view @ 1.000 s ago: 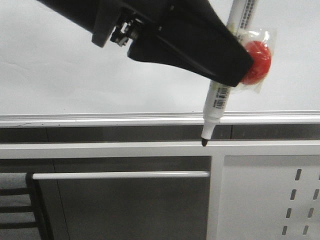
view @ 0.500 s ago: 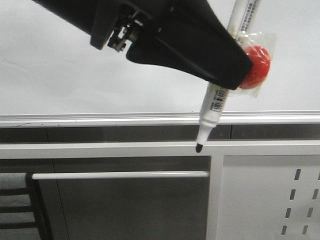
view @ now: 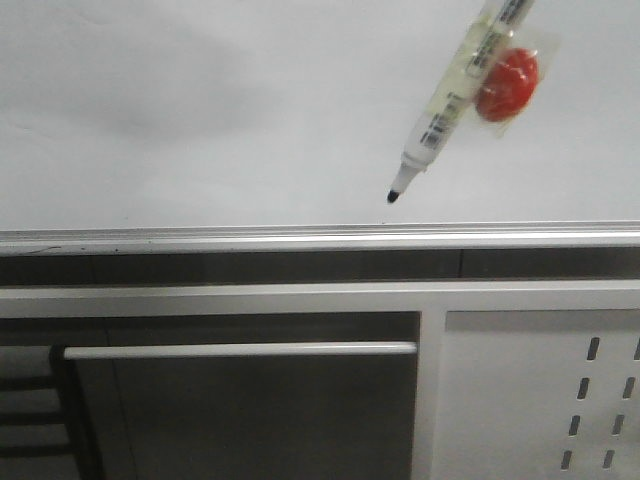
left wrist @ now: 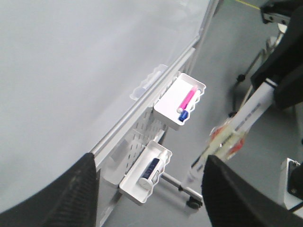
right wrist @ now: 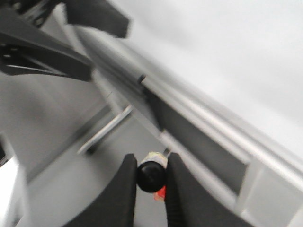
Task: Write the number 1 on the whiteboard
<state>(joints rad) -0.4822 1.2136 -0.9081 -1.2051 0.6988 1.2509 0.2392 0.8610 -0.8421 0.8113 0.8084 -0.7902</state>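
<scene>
The whiteboard (view: pixel 200 110) fills the upper half of the front view, with its silver rail (view: pixel 250 237) along the lower edge. No black stroke of the number 1 shows on it. A white marker (view: pixel 452 95) with a red disc (view: pixel 506 84) taped to it hangs tilted before the board, its black tip (view: pixel 393 196) just above the rail. My right gripper (right wrist: pixel 151 189) is shut on the marker's black rear end (right wrist: pixel 151 176). My left gripper (left wrist: pixel 151 198) is open and empty beside the board (left wrist: pixel 71 71), and the marker (left wrist: pixel 236 127) shows to its right.
Below the rail are a white perforated panel (view: pixel 540 400) and a white bar (view: pixel 240 350). Two white trays hang off the panel: one (left wrist: pixel 165 106) holds a pink marker (left wrist: pixel 188 99), the other (left wrist: pixel 132 187) a blue-labelled bottle (left wrist: pixel 152 168). The left arm (right wrist: pixel 42 52) is blurred in the right wrist view.
The black left arm has gone out of the front view. The marker has risen; its tip has moved from below the rail to in front of the board.
</scene>
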